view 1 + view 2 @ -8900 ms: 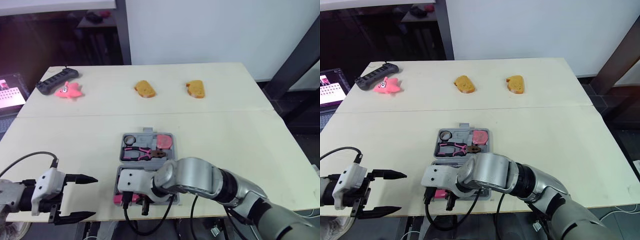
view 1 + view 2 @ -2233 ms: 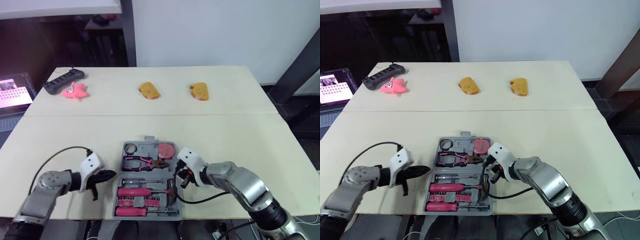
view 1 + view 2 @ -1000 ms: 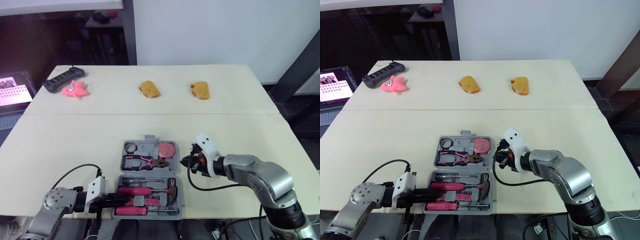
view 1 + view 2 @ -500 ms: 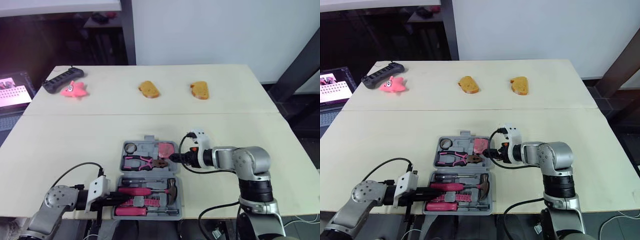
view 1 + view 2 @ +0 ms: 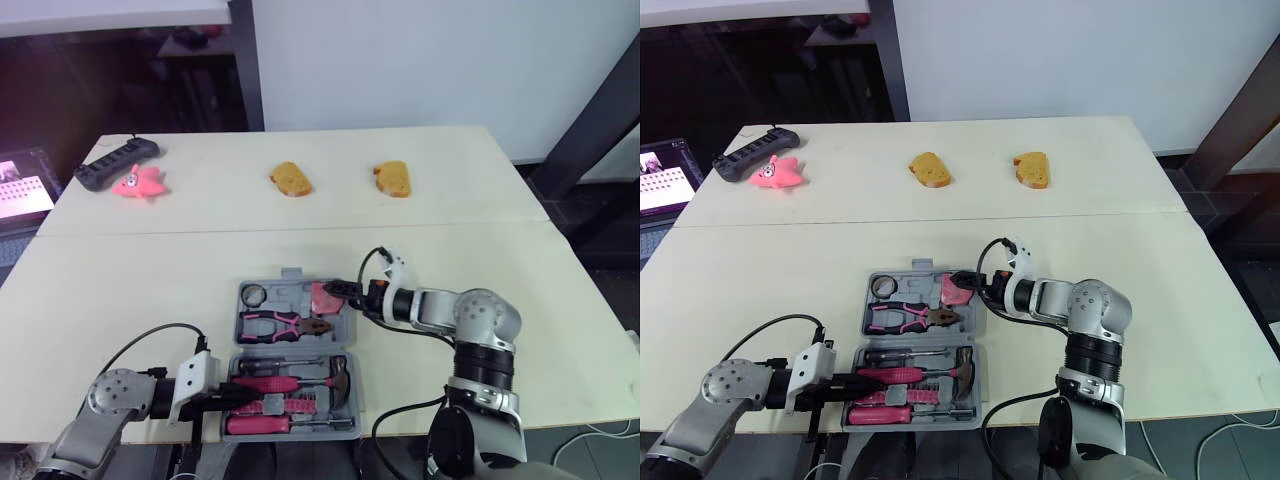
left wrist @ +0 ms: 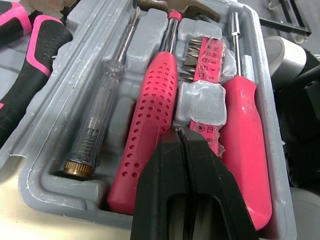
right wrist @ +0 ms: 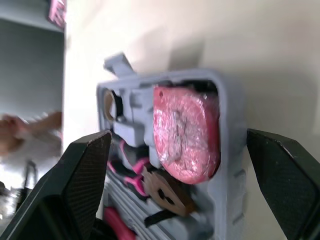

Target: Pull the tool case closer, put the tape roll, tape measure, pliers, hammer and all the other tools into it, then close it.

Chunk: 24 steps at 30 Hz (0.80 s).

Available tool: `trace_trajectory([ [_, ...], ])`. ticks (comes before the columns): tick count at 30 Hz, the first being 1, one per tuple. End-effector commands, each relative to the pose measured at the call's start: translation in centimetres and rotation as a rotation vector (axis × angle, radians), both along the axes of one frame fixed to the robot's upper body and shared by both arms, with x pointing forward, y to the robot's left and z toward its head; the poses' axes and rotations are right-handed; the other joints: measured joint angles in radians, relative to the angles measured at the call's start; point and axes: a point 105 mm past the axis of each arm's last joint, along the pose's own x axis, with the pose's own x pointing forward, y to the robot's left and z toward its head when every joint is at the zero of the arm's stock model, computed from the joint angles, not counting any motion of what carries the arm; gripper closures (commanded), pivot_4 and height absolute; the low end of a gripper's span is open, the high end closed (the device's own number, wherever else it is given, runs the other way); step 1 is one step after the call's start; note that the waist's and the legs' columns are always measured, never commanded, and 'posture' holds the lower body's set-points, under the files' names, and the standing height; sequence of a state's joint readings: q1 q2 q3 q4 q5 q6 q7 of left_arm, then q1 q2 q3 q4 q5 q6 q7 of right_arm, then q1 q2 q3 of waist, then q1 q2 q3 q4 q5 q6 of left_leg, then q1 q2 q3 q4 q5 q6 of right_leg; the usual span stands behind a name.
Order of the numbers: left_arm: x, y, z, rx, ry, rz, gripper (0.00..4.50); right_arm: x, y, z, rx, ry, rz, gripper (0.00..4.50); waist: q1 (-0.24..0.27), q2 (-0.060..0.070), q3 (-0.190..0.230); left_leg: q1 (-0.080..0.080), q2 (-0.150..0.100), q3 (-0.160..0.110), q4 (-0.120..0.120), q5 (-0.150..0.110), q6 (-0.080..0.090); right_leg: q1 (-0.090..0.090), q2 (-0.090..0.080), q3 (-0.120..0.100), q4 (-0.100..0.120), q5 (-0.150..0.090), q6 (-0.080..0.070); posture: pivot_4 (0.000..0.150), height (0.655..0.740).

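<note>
The grey tool case (image 5: pixel 285 296) lies open near the table's front edge. Its far half holds the tape roll (image 5: pixel 254 295), the pink tape measure (image 5: pixel 325 297) and the pliers (image 5: pixel 285 325). In the near half lie the hammer (image 5: pixel 290 382), a clear-handled screwdriver (image 6: pixel 100 125), a pink-handled driver (image 6: pixel 247 145) and several bits (image 6: pixel 205 55). My left gripper (image 5: pixel 235 393) is shut, with its tips over the near half's left end, at the hammer's pink handle. My right gripper (image 5: pixel 343 298) stands open at the far half's right edge, its fingers (image 7: pixel 85 180) spread to either side of the tape measure's end.
Two bread-like pieces (image 5: pixel 290 179) (image 5: pixel 392 178) lie at the back of the table. A pink starfish toy (image 5: pixel 137 182) and a black power strip (image 5: pixel 115 163) are at the back left. A screen (image 5: pixel 20 190) stands beyond the left edge.
My right gripper has opened wide and moved back and right, up to the case's tape measure corner. The left gripper has shut at the near half's left end.
</note>
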<state>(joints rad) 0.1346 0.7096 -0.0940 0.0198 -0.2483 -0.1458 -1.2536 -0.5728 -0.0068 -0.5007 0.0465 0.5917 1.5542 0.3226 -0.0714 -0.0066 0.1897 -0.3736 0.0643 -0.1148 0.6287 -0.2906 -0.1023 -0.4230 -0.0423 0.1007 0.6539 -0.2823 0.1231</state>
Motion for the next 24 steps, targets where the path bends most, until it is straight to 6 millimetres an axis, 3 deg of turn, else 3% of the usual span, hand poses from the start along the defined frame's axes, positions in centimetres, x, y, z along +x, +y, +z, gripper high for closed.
trace_trajectory([
  [1,-0.2,0.6,-0.6,0.042,0.016,-0.002,4.50,-0.3,0.8,2.4,0.138,-0.046,0.044,0.05,-0.002,0.001,0.000,0.000,0.000,0.000,0.000,0.000,0.000,0.000,0.000,0.000,0.000,0.000,0.000,0.150,0.7400],
  [7,0.0,0.8,-0.5,0.044,0.010,0.002,4.50,-1.3,1.0,4.0,0.207,-0.125,0.105,0.05,-0.001,0.004,0.000,0.000,0.000,0.000,0.000,0.000,0.000,0.000,0.000,0.000,0.000,0.000,0.000,0.150,0.7400],
  [11,0.2,0.8,-0.4,0.042,0.004,0.007,4.50,-1.7,1.1,3.8,0.160,-0.134,0.127,0.05,-0.001,0.004,0.000,0.000,0.000,0.000,0.000,0.000,0.000,0.000,0.000,0.000,0.000,0.000,0.000,0.150,0.7400],
  [18,0.3,0.4,-0.1,0.037,0.000,0.004,4.50,0.2,-1.0,2.2,-0.106,-0.181,0.069,0.05,-0.001,0.004,0.000,0.000,0.000,0.000,0.000,0.000,0.000,0.000,0.000,0.000,0.000,0.000,0.000,0.150,0.7400],
  [24,0.4,0.6,-0.2,0.041,0.000,0.011,4.50,-0.4,0.8,-0.3,-0.176,-0.159,0.148,0.05,-0.001,0.004,0.000,0.000,0.000,0.000,0.000,0.000,0.000,0.000,0.000,0.000,0.000,0.000,0.000,0.150,0.7400],
])
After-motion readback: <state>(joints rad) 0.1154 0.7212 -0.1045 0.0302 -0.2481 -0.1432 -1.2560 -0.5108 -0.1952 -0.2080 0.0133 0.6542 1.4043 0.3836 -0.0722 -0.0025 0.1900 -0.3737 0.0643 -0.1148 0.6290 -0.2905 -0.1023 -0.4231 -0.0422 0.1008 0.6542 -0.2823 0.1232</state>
